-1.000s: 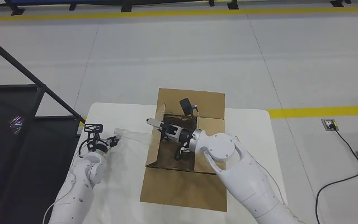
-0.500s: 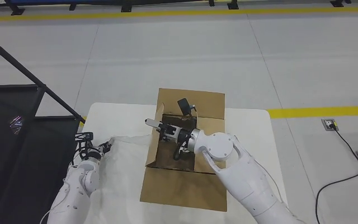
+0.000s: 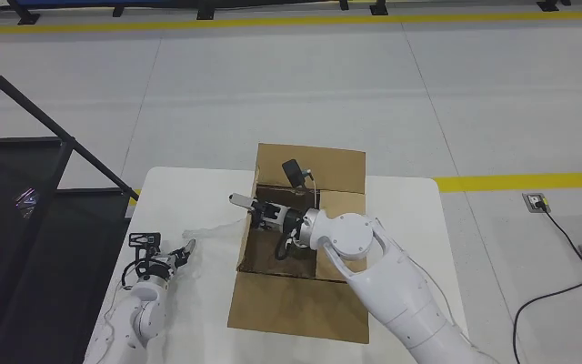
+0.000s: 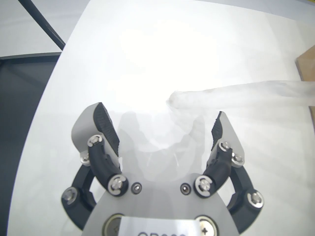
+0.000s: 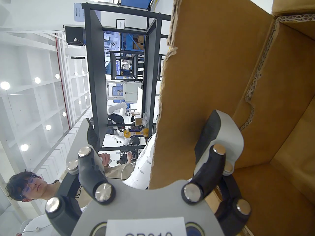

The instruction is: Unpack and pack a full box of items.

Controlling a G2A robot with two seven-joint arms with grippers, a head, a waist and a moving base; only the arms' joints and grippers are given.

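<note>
An open cardboard box [image 3: 300, 305] stands mid-table with its flaps spread. My right gripper [image 3: 247, 202] is at the box's left wall; in the right wrist view it [image 5: 152, 136] is open and straddles the upright cardboard wall [image 5: 196, 74], one finger inside and one outside. A crumpled clear plastic wrap [image 3: 211, 233] lies on the table from the box toward my left gripper [image 3: 160, 260]. In the left wrist view that gripper [image 4: 163, 131] is open, with the wrap's end [image 4: 221, 94] just beyond its fingertips. My right arm's black wrist camera, with its cable [image 3: 293, 171], is above the box's far flap.
The white table [image 3: 182, 191] has its left edge beside a black frame [image 3: 55, 127]. The dark shapes over the box are parts of my right gripper and its cable. A corner of the box [image 4: 306, 62] shows in the left wrist view.
My left gripper has drawn back toward the table's near left corner, away from the box. My right gripper has shifted a little left at the box wall.
</note>
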